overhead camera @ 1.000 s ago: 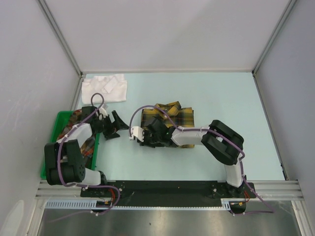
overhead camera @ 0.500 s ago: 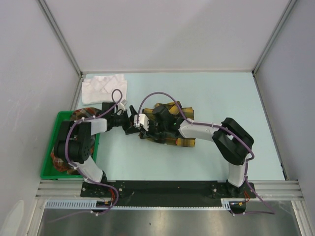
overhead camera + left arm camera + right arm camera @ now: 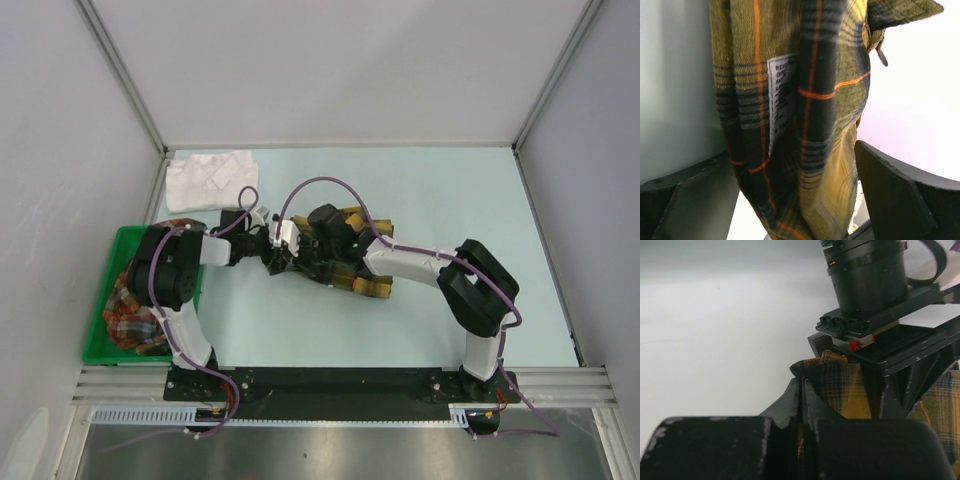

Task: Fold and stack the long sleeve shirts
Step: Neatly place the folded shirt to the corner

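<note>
Pale blue-green table (image 3: 430, 200), walled in white on three sides, is what I'm working over. Biggest thing on it is the yellow-and-black plaid cloth shirt (image 3: 368, 284), bunched in the middle. Its bulk trails right and slightly near from a lifted edge at its left end. At the near left sits the green plastic bin (image 3: 92, 345) with the red-orange plaid shirt (image 3: 135, 318) heaped inside. The white shirt (image 3: 210, 178) lies in the far left corner, apart from both arms.

Both tools meet at that lifted left edge. My right gripper (image 3: 800, 385) is clenched flat on a pinch of the yellow plaid and holds it up. My left gripper (image 3: 790, 170) comes in from the left with its jaws spread wide. The hanging fold, with its white sewn-in label (image 3: 780, 100), drops through the gap between the two fingers (image 3: 890, 190); I can't tell whether it brushes either one.

So the fold's long axis runs straight across the closing line of the left jaws, and the left arm is the one in place. I judge the next move is to close it on the fold, just left of the right pinch.
</note>
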Robot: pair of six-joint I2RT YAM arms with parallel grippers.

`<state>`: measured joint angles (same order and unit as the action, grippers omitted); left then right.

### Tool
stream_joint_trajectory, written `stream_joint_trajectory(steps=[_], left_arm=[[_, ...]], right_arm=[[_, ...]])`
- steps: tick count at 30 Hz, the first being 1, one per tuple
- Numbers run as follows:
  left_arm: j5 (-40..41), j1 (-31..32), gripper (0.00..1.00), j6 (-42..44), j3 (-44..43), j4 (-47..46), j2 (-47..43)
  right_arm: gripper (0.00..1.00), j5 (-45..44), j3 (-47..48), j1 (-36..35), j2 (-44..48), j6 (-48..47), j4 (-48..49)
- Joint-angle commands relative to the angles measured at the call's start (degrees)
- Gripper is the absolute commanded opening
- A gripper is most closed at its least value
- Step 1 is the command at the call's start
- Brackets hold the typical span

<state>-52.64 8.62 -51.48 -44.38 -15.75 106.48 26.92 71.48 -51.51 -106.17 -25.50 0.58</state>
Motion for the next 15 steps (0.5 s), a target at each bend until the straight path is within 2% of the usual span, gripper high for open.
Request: stream_joint_trajectory(steps=[1, 4, 6, 9, 10, 12, 13, 14, 15], left_arm=[[-0.4, 0.2, 0.98, -0.5, -1.8, 1.8, 0.9], [0.6, -0.2, 0.98, -1.3, -0.9, 1.7, -0.7], [1.0, 0.2, 0.92, -2.7, -1.6, -1.1, 0.0], [1.1, 0.4, 0.66, -2.5, -4.7, -2.5, 2.0], [0.9, 0.4, 0.46, -2.0, -5.8, -2.6, 2.5], [1.3, 0.4, 0.25, 2.8, -11.1, 1.9, 3.6], [2.6, 0.4, 0.04, 5.1, -13.3, 4.1, 4.7], [4.3, 0.3, 0.00, 8.1, -18.3, 10.1, 4.9], [6.0, 0.4, 0.00, 13.9, -20.5, 12.2, 5.1]], right_arm=[[0.00, -0.6, 3.6, 0.9, 1.3, 0.5, 3.2], [0.00, 0.1, 3.4, 1.7, 1.8, 0.5, 2.8], [0.00, 0.6, 2.8, 1.7, 1.8, 0.5, 3.0], [0.00, 0.6, 2.2, 1.3, 1.9, 0.8, 3.6], [0.00, 0.5, 2.3, 1.4, 2.2, 1.1, 3.8], [0.09, 0.4, 2.8, 1.7, 2.3, 1.6, 3.2], [0.16, 0.3, 3.4, 2.0, 2.2, 3.0, 2.1], [0.41, 0.1, 3.8, 3.1, 2.5, 4.4, 0.9], [0.53, -0.3, 4.5, 3.9, 2.6, 6.1, -2.4]])
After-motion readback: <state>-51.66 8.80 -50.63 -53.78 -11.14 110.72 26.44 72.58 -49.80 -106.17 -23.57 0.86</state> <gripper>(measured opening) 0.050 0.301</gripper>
